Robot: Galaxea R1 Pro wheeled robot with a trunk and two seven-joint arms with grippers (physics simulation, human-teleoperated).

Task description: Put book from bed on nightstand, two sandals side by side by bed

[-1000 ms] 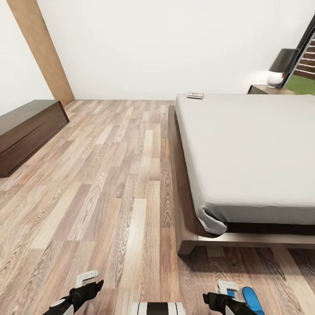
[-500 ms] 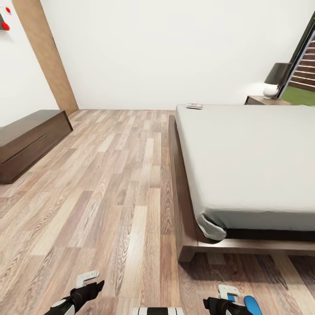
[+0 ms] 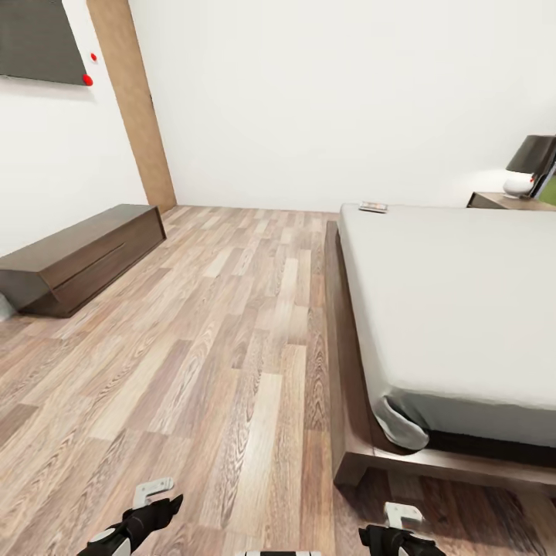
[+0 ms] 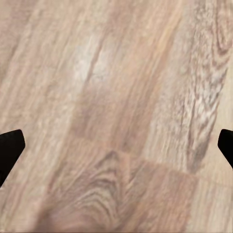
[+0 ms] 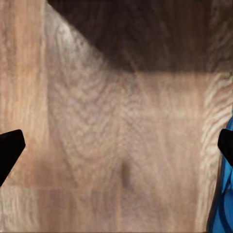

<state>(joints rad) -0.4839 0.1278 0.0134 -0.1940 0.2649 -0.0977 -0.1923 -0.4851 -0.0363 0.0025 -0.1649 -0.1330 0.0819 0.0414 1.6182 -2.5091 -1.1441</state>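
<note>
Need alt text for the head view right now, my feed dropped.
A grey-mattressed bed fills the right side, with the book at its far corner and a nightstand with a lamp beyond. Wood floor spreads left toward a low cabinet.

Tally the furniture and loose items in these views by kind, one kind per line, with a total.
Bed: 1
Nightstand: 1
Low wooden cabinet by the left wall: 1
Lamp: 1
Book: 1
Blue sandal, partly in view: 1
Dark wall panel: 1
Total: 7
</note>
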